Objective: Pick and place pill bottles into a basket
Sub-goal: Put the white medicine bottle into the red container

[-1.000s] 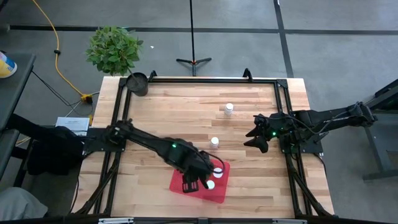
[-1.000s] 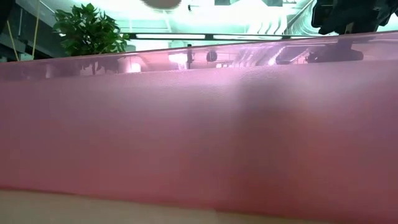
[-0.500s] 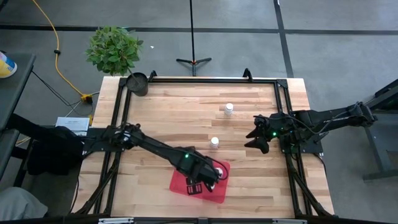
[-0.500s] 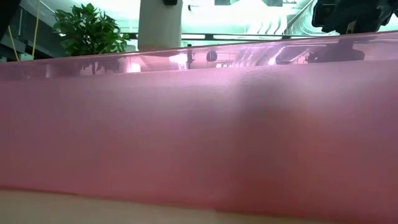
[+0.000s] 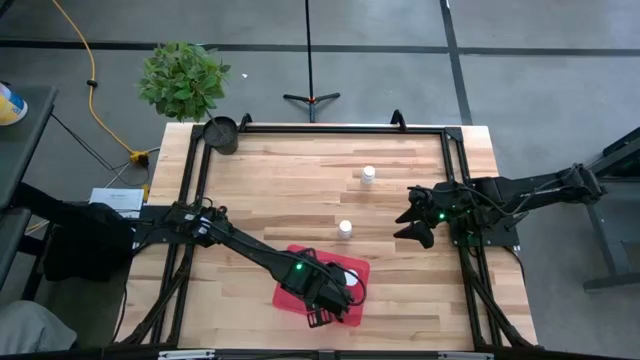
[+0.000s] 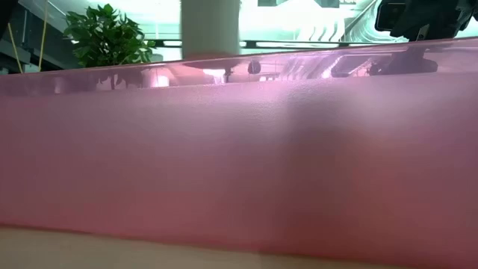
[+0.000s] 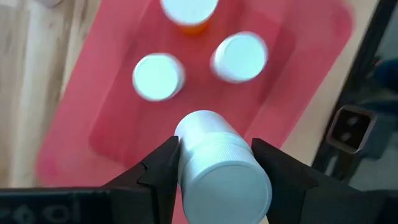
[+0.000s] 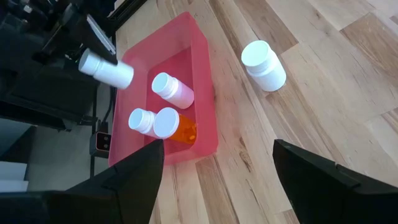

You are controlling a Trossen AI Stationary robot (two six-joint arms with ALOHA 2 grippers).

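Observation:
The red tray lies near the table's near edge; its wall fills the low view. Three bottles stand in it: an orange one and two white ones. My left gripper is over the tray, shut on a white bottle, which also shows above the tray's rim in the low view. Two more white bottles stand on their bases on the wood. My right gripper is open and empty at the table's right. My left gripper pinches the white bottle's ribbed cap between its two fingers, one on each side. The fingers come from above, pointing down. The bottle hangs upright below them over the tray, its lower end hidden behind the tray's wall in the low view.
A small dark pot stands at the table's far left corner, with a green plant growing out of it. A black frame runs around the tabletop. Bare wood lies left of the tray and across the far half.
My left gripper has gone toward the table's near edge and a little to the right over the tray, and down with the white bottle, which has come into the low view above the tray's rim. It has stayed shut on the bottle.

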